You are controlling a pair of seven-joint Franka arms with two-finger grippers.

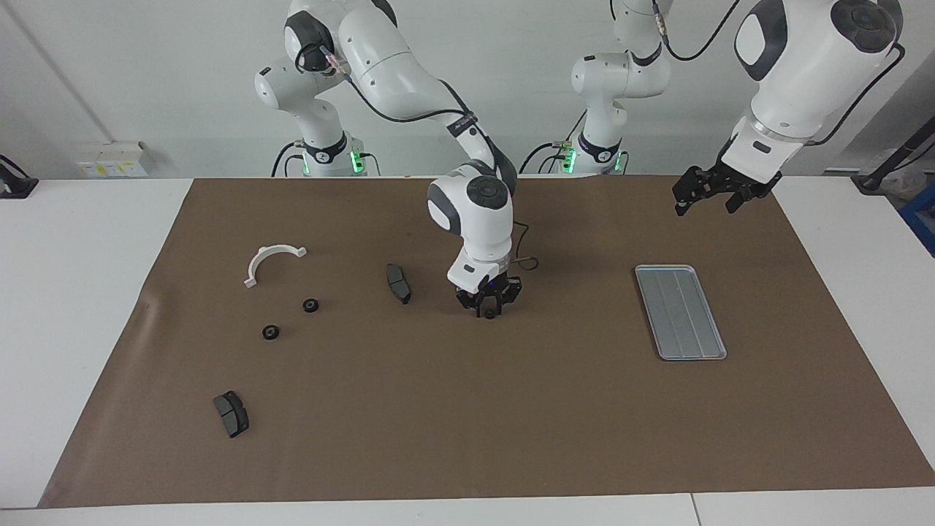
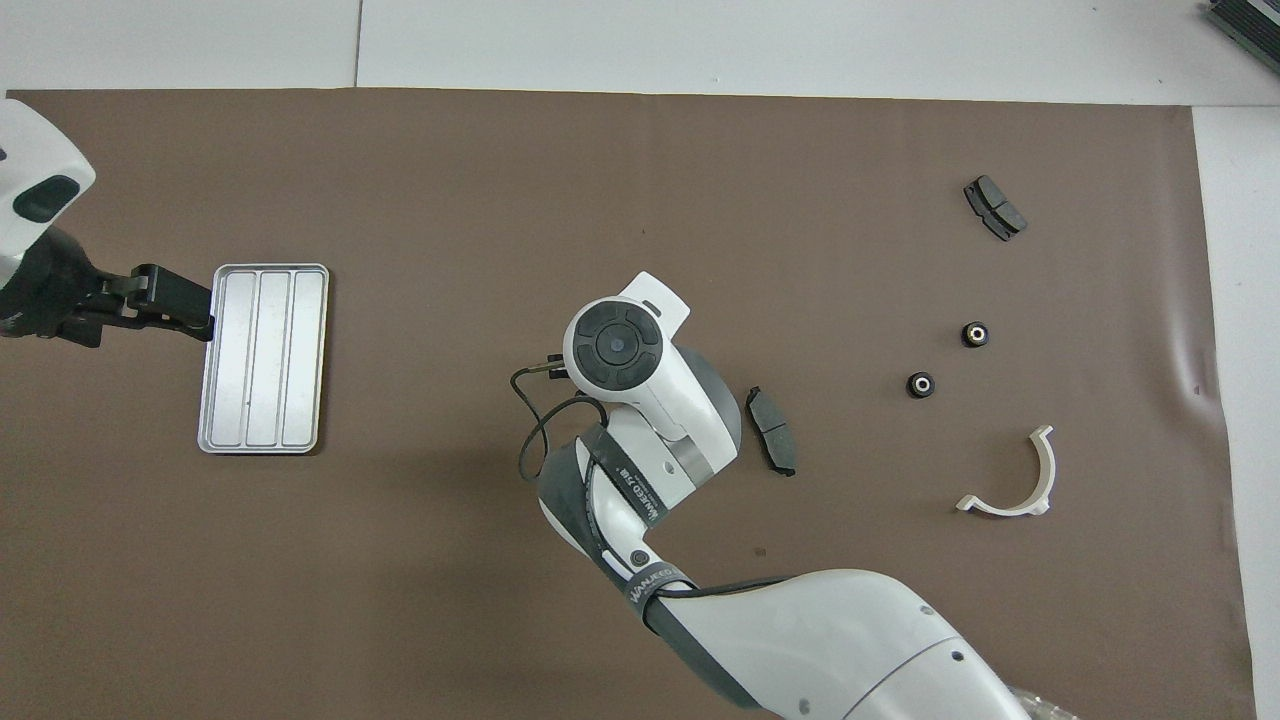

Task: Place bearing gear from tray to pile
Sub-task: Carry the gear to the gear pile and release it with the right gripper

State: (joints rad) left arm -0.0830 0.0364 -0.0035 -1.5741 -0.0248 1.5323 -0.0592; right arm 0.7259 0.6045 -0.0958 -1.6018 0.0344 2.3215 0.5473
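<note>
A small black bearing gear (image 1: pixel 487 313) lies on the brown mat at mid-table, and my right gripper (image 1: pixel 487 310) is shut on it, fingertips down at the mat. In the overhead view the right wrist (image 2: pixel 615 345) hides both. The silver tray (image 1: pixel 679 312) (image 2: pixel 262 357) lies toward the left arm's end with nothing in it. My left gripper (image 1: pixel 703 203) (image 2: pixel 172 305) hangs open and raised over the mat beside the tray. Two more bearing gears (image 1: pixel 310 305) (image 1: pixel 271 332) lie close together toward the right arm's end, forming the pile.
A dark brake pad (image 1: pixel 398 283) lies just beside the right gripper, and another (image 1: pixel 231 413) farther from the robots. A white curved bracket (image 1: pixel 270 259) rests near the pile. The brown mat (image 1: pixel 467 424) covers most of the table.
</note>
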